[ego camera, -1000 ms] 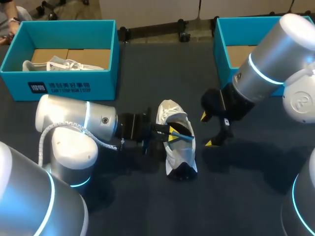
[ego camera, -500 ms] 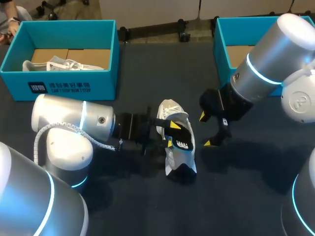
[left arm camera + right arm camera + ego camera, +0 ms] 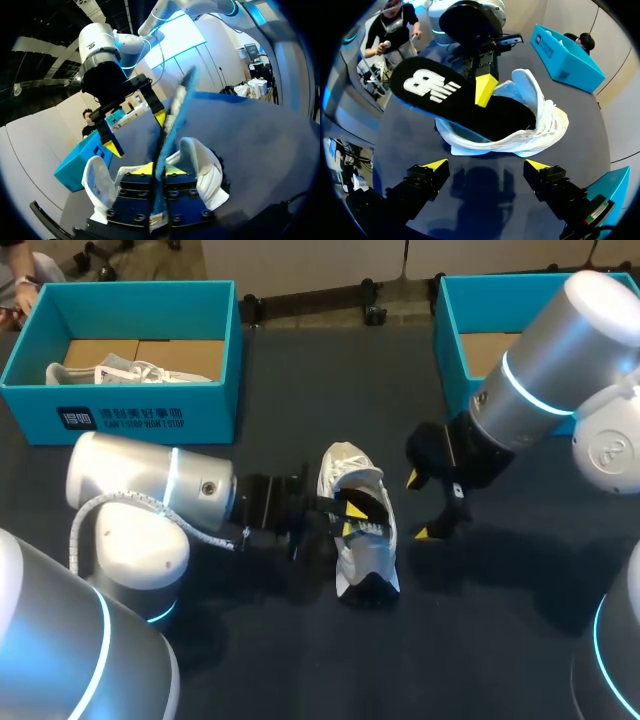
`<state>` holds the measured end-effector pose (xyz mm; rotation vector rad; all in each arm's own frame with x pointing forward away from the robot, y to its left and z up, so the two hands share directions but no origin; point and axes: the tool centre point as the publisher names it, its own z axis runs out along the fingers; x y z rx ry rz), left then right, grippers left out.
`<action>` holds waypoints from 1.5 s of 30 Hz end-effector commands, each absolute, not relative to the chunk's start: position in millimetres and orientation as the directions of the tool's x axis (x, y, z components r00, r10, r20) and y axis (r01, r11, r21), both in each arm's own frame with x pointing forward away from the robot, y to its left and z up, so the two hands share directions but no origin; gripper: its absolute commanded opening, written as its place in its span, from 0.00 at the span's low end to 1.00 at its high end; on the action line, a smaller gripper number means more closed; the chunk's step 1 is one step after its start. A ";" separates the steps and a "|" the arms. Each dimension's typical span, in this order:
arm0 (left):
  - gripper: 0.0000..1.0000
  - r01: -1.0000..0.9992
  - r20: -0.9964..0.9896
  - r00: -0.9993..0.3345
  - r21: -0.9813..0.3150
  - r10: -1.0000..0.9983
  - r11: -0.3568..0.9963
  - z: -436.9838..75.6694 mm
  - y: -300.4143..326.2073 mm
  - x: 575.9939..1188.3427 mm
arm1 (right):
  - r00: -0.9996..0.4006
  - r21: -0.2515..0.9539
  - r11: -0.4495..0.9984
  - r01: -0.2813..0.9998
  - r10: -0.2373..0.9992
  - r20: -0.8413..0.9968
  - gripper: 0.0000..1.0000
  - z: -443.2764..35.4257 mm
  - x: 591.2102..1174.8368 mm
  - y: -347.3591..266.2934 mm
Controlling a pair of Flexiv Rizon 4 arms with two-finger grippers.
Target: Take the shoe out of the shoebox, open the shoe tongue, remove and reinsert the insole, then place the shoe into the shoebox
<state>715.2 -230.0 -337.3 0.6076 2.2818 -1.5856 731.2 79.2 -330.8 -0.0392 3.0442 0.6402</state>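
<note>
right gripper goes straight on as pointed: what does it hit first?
Probably the near side of the white shoe, just under the insole held by the left gripper. Depth unclear; table could come first.

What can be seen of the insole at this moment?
The insole looks like a thin, flexible foam piece. It is black on top with a white printed mark near one end, and it shows blue where the left wrist view catches it edge-on. The left gripper is shut on it, pinching it across its thickness. The marked end is raised and tilted clear, while the other end lies inside the white shoe. The right gripper is open and apart from it.
</note>
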 end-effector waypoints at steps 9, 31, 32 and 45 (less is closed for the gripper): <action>0.00 0.520 -0.487 -0.854 -0.778 0.186 0.352 -356.8 -236.0 731.6 | -0.999 0.409 0.912 -0.038 -0.020 -0.050 1.00 -329.8 733.5 76.6; 0.28 0.530 -0.500 -0.848 -0.795 0.177 0.296 -324.7 -235.3 715.5 | -0.998 0.407 0.913 -0.039 -0.018 -0.054 1.00 -327.1 729.7 73.2; 0.16 0.529 -0.496 -0.849 -0.795 0.183 0.296 -327.6 -236.6 714.2 | -0.998 0.406 0.913 -0.038 -0.018 -0.054 1.00 -327.2 729.3 72.9; 0.00 0.607 -0.564 -0.795 -0.733 0.223 0.307 -349.5 -245.0 724.3 | -0.999 0.401 0.915 -0.041 -0.023 -0.049 1.00 -326.1 728.0 68.7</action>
